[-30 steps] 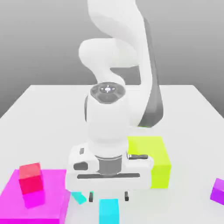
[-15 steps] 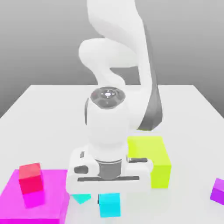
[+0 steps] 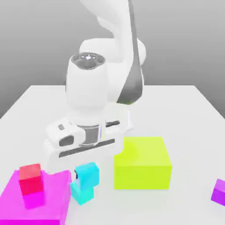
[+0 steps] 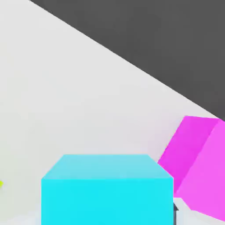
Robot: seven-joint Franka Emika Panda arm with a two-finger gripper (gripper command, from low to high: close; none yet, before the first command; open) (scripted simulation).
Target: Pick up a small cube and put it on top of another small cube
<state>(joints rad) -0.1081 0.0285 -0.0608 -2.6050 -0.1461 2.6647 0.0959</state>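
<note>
You see the arm housing (image 3: 88, 101) as smooth white plastic with a soft sheen, with 1 dark grey panel along its side and a metallic-looking ring at the wrist. The table (image 3: 184, 110) reads as matt white, faintly reflective near the blocks. The small cube (image 3: 87, 174) is flat, untextured bright cyan, its faces uniform in the hand view (image 4: 107, 193). Another small cube (image 3: 81, 193) beneath it is equally smooth, slightly greener. The yellow block (image 3: 141, 165), the magenta block (image 3: 37, 202), the red cube (image 3: 30, 179) and the purple cube (image 3: 218, 192) look plain, matt and seamless.
</note>
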